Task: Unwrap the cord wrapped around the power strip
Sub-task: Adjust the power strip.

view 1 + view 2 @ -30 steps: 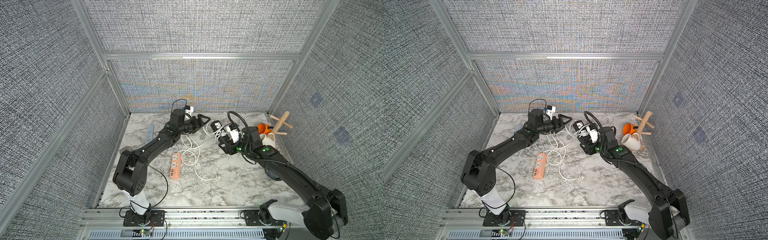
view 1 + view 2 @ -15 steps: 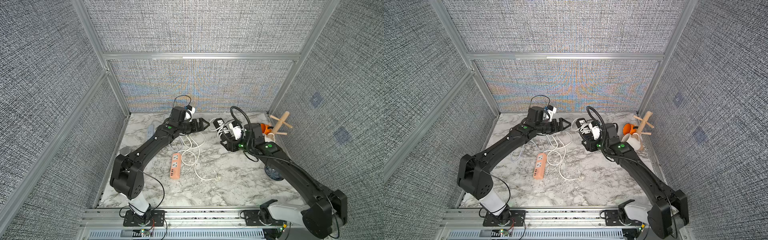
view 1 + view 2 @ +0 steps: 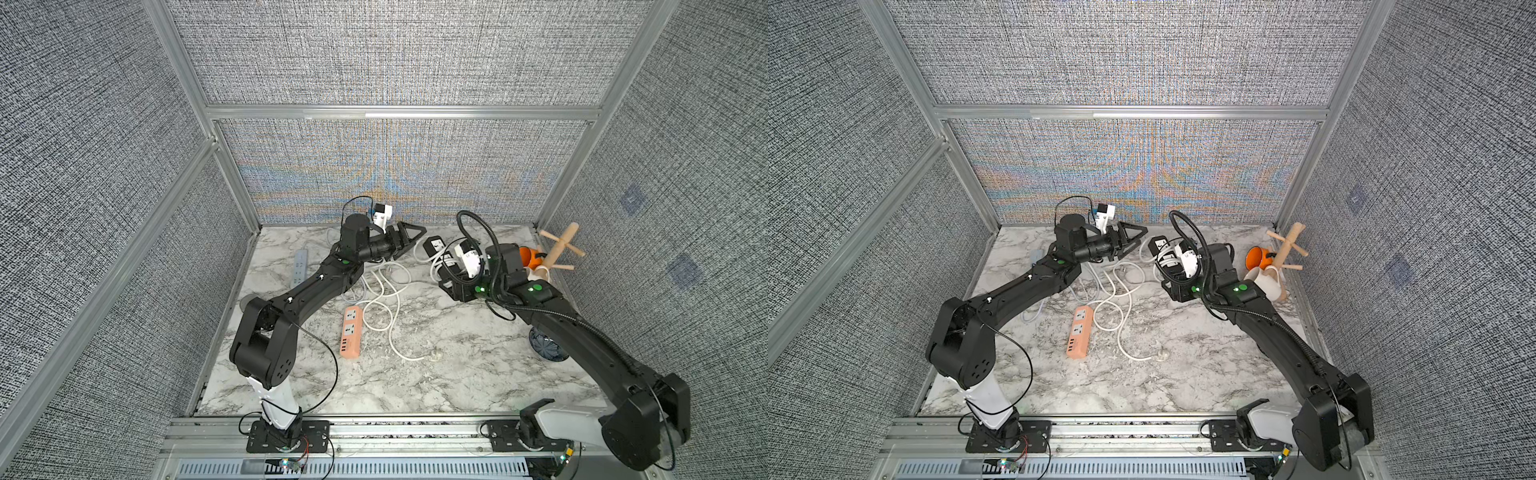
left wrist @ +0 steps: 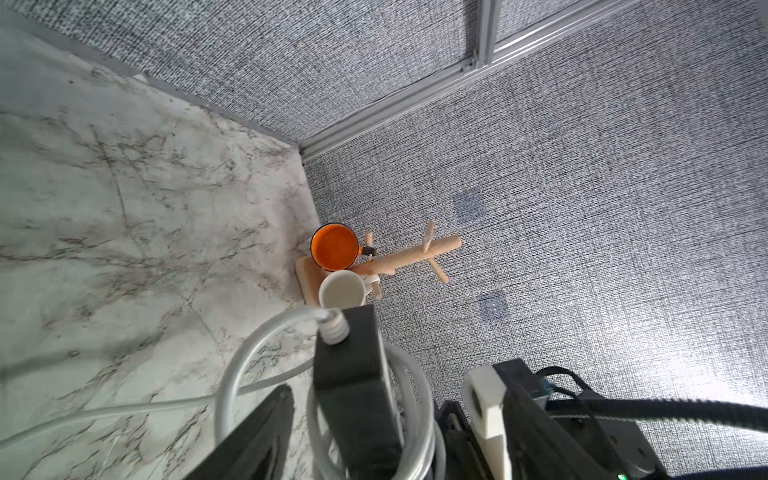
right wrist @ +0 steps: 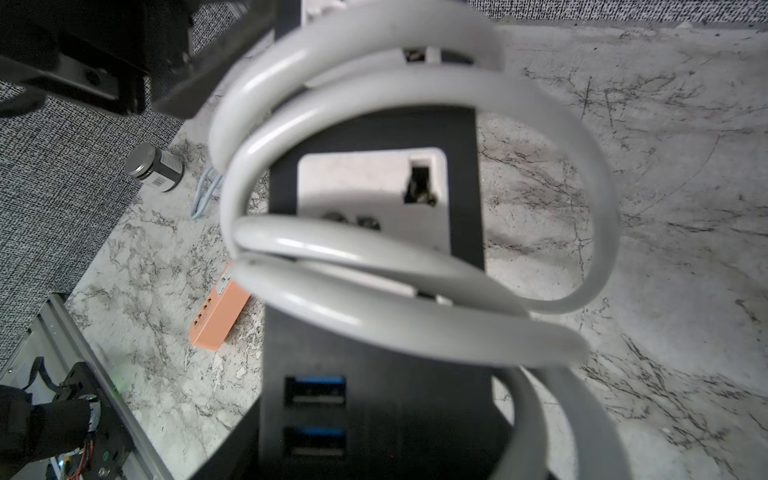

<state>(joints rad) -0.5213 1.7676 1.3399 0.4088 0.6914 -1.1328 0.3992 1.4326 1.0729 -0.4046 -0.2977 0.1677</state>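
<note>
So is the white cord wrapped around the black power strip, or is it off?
Wrapped. In the right wrist view, several loose loops of the cord go around the power strip.

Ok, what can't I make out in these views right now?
- Left gripper: both fingers show in the left wrist view, wide apart, but whether they touch the cord beside the black strip is unclear.
- Right gripper: pads hidden by black strip and blurred coils, right wrist view.
- Dark round thing: mostly under the right arm in a top view; unidentifiable.
</note>
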